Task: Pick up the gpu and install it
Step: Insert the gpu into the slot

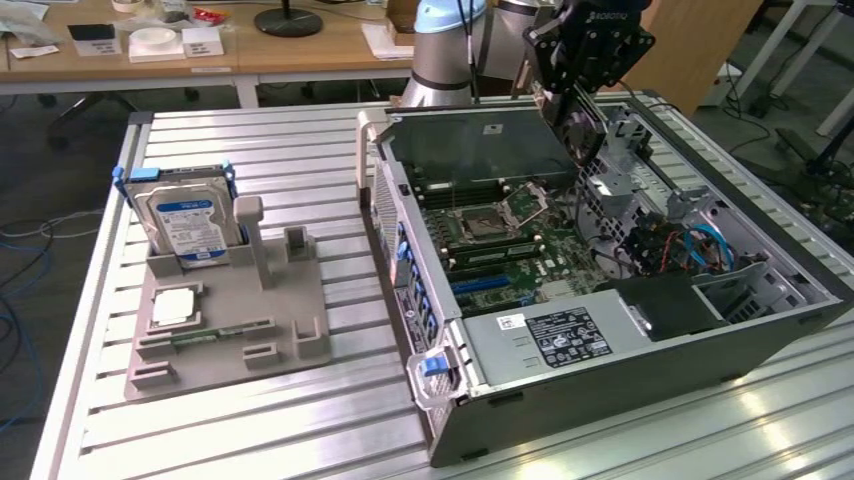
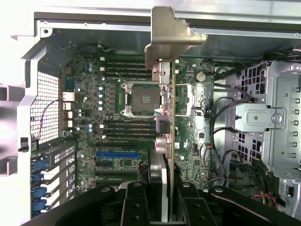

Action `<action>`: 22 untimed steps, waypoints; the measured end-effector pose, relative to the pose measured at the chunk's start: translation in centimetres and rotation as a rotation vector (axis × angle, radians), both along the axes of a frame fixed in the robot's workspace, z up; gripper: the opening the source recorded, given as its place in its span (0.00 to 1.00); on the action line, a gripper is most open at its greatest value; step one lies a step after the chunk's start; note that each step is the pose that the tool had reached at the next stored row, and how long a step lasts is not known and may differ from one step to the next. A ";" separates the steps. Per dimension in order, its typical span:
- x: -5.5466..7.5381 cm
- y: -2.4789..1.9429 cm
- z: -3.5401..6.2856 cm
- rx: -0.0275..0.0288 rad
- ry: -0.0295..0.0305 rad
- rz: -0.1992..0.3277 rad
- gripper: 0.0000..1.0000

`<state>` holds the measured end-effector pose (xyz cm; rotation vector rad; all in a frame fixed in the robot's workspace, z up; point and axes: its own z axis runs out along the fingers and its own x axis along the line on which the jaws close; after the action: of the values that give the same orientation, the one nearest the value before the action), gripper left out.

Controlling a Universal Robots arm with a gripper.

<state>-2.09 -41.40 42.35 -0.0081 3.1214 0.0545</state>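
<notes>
Gripper (image 2: 162,197): fingers (image 2: 136,202) part-closed, clamped across the faces of the gpu (image 2: 160,165). It hangs edge-on above the motherboard (image 2: 117,108), metal bracket (image 2: 167,37) farthest out, apparently clear of the slots. You're handling a light, stiff, fragile board; hold edges, never components.

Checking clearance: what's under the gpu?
Under the gpu lies the motherboard, its CPU socket beside the card's edge. The strip directly beneath the card is covered.
</notes>
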 end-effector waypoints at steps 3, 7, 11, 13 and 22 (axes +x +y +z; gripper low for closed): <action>0.0 0.00 0.00 0.0002 0.0000 0.002 0.28; 0.0 0.00 0.00 0.0003 0.0000 0.044 0.28; 0.0 0.00 0.00 0.0006 0.0000 0.115 0.28; 0.0 0.00 0.00 0.0007 0.0001 0.150 0.28; 0.0 0.00 -0.01 0.0005 0.0001 0.314 0.28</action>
<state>-2.09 -41.40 42.34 -0.4966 3.0875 0.0596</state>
